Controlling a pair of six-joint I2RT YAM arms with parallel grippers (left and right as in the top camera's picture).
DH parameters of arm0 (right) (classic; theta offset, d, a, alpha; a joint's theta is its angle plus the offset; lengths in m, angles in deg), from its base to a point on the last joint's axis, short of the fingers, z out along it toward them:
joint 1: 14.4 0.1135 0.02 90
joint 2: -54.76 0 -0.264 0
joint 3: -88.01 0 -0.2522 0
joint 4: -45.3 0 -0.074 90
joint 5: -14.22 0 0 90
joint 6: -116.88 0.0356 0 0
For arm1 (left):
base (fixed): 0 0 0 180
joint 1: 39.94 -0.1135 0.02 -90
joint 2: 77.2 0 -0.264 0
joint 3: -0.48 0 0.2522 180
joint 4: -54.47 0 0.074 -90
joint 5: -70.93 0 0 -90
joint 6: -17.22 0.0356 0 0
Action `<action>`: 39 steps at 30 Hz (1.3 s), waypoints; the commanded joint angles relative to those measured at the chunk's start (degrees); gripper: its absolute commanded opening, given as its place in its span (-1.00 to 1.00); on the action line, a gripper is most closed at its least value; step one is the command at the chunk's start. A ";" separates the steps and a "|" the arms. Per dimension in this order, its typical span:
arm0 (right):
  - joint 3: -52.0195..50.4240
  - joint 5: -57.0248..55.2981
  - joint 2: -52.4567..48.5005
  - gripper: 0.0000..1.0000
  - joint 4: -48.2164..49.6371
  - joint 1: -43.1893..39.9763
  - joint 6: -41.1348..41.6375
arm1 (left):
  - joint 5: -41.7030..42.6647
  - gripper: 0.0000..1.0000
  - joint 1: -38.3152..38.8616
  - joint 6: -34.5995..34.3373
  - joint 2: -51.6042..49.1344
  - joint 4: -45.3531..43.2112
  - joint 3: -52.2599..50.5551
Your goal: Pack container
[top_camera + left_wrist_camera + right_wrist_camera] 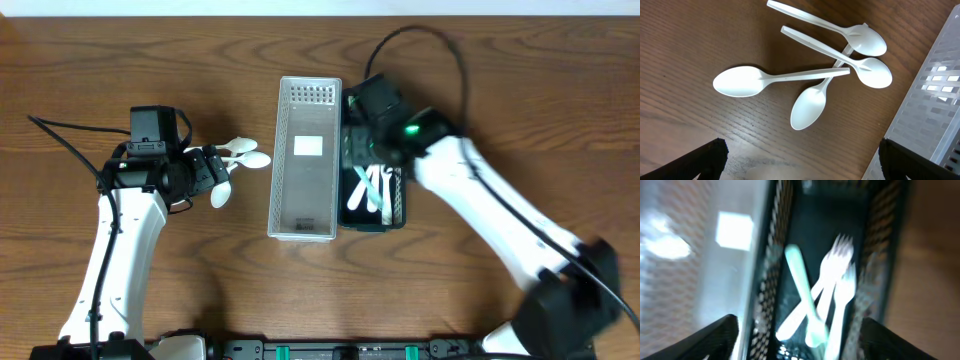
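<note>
Several white plastic spoons lie crossed on the wood table, left of the white perforated container; they also show in the overhead view. My left gripper is open and empty just short of the spoons. A black mesh container right of the white one holds white plastic forks and a pale teal piece of cutlery. My right gripper is open and empty above the black container; its view is blurred.
The white container's wall stands close to the right of the spoons. A white label lies on its floor. Cables run over the table from both arms.
</note>
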 commanded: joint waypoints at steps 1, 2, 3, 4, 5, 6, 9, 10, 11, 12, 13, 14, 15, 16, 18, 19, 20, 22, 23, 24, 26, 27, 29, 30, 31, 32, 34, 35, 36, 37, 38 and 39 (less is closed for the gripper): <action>2.43 -0.85 7.45 0.75 -1.09 -4.87 -2.23 | -0.07 0.96 -0.31 0.44 -0.11 0.31 0.87; 2.43 -0.83 8.55 0.76 -1.57 -6.34 -2.23 | -0.07 0.96 -0.31 0.44 -0.11 0.33 0.87; 2.43 -0.83 9.77 0.78 -2.43 -8.41 -2.23 | -0.07 0.96 -0.31 0.44 -0.11 0.37 0.87; 2.43 -0.83 10.47 0.79 -3.21 -10.03 -2.23 | -0.07 0.96 -0.31 0.44 -0.11 0.39 0.87; 2.43 -0.81 11.10 0.80 -4.11 -11.96 -2.23 | -0.07 0.96 -0.31 0.44 -0.11 0.42 0.87; 2.43 -0.83 11.41 0.83 -4.90 -13.62 -2.23 | -0.07 0.96 -0.31 0.44 -0.11 0.44 0.87; 2.38 -0.81 11.50 0.87 -7.63 -18.86 -2.23 | -0.09 0.96 -0.31 0.46 -0.13 -0.35 0.87; 2.27 -0.79 11.34 0.88 -8.48 -20.48 -2.21 | -0.07 0.96 -0.31 0.44 -0.13 -0.81 0.87; 2.19 -0.79 11.30 0.88 -9.18 -21.77 -2.23 | -0.07 0.96 -0.31 0.44 -0.13 -1.18 0.87; 2.05 -0.81 11.21 0.89 -9.81 -23.06 -2.23 | -0.07 0.96 -0.31 0.44 -0.13 -1.25 0.87; 2.03 -0.81 11.17 0.89 -10.43 -24.26 -2.23 | -0.09 0.96 -0.31 0.46 -0.13 -1.22 0.87; 2.03 -0.83 11.06 0.90 -10.88 -25.18 -2.25 | -0.11 0.96 -0.31 0.48 -0.13 -1.20 0.87; 2.03 -0.83 11.02 0.91 -11.37 -26.23 -2.25 | -0.11 0.96 -0.31 0.48 -0.13 -1.20 0.87; 2.03 -0.83 10.95 0.92 -11.76 -27.08 -2.25 | -0.11 0.96 -0.31 0.48 -0.13 -1.25 0.87; 2.01 -0.85 10.91 0.93 -12.55 -29.09 -2.25 | -0.28 0.96 -0.31 0.48 -0.17 -1.27 0.90; 1.99 -0.83 10.91 0.94 -12.90 -29.92 -2.23 | -0.52 0.96 -0.33 0.48 -0.24 -1.20 0.90; 1.99 -0.85 10.91 0.95 -13.35 -30.86 -2.25 | -1.05 0.96 -0.44 0.48 -0.35 -0.94 0.90; 1.99 -0.83 10.91 0.96 -14.16 -32.46 -2.25 | -2.01 0.96 -0.90 0.55 -0.66 -0.09 0.96; 1.99 -0.85 10.91 0.98 -14.62 -33.20 -2.25 | -2.32 0.96 -1.51 0.70 -1.01 0.96 1.22; 1.99 -0.85 10.91 0.98 -14.95 -33.79 -2.25 | -2.51 0.96 -2.27 1.29 -1.62 2.21 1.66; 1.99 -0.85 10.91 0.99 -15.21 -35.04 -2.27 | -2.93 0.96 -4.07 3.13 -3.34 4.72 2.73; 1.99 -0.85 10.88 0.98 -15.21 -35.50 -2.27 | -2.89 0.96 -5.27 4.15 -4.63 6.27 3.56; 1.99 -0.87 10.86 0.99 -15.19 -36.13 -2.27 | -2.86 0.96 -7.43 6.16 -7.61 9.27 5.42; 1.97 -0.96 10.80 0.99 -15.17 -36.39 -2.27 | -2.84 0.96 -8.26 7.15 -9.11 10.47 6.29; 1.97 -1.33 10.71 0.98 -15.12 -36.52 -2.25 | -2.84 0.96 -8.98 8.26 -10.93 11.82 7.37; 1.97 -1.99 10.64 0.99 -15.12 -36.63 -2.25 | -2.84 0.96 -9.49 9.46 -12.70 12.96 8.35; 1.97 -3.06 10.47 0.99 -15.15 -36.61 -2.25 | -2.80 0.96 -9.84 10.25 -15.26 14.01 9.62; 1.97 -3.26 10.34 0.98 -15.12 -36.61 -2.25 | -2.67 0.96 -9.84 10.69 -16.44 14.05 10.05; 1.97 -3.34 10.27 0.98 -15.10 -36.61 -2.25 | -2.64 0.96 -9.75 11.26 -17.18 13.77 10.14; 1.97 -3.41 10.14 0.98 -15.08 -36.61 -2.25 | -2.62 0.96 -9.60 12.33 -17.97 13.20 10.14; 1.97 -3.41 9.97 0.99 -14.97 -36.61 -2.25 | -2.60 0.96 -9.42 13.18 -18.60 12.66 10.14; 1.97 -3.41 9.84 0.98 -14.97 -36.61 -2.25 | -1.14 0.96 -9.27 14.64 -19.34 11.87 10.14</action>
